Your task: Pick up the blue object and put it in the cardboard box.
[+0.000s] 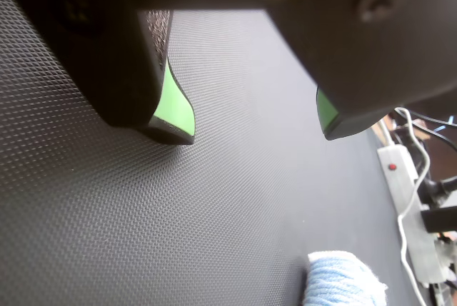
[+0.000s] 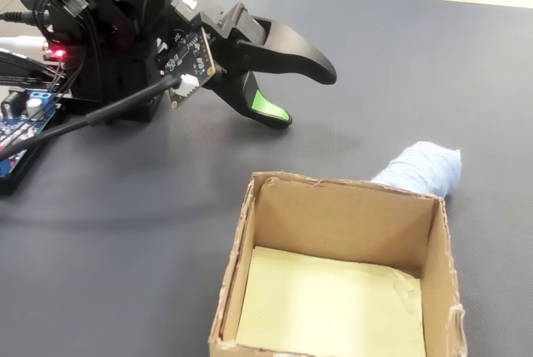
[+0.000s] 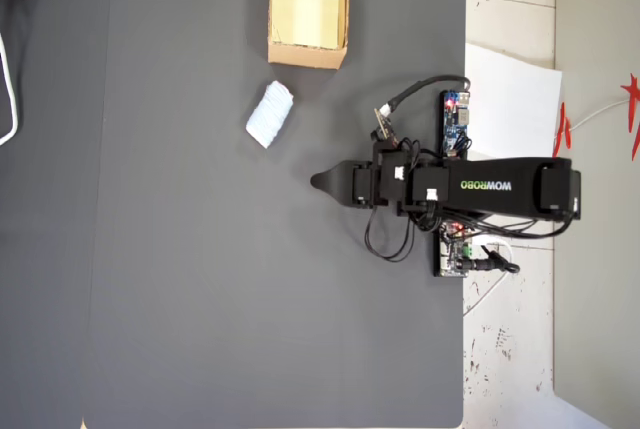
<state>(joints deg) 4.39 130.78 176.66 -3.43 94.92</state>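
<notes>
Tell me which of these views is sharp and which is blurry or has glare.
Wrist view: the gripper is close and soft, the blue object blurred at the bottom edge, bright glare at upper centre on the mat. Fixed view: cardboard box reasonably sharp. Overhead view: evenly lit and sharp, everything small.

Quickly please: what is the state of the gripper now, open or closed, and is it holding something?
Gripper: open and empty, low over the dark mat; the blue object lies apart from it, untouched.
</notes>
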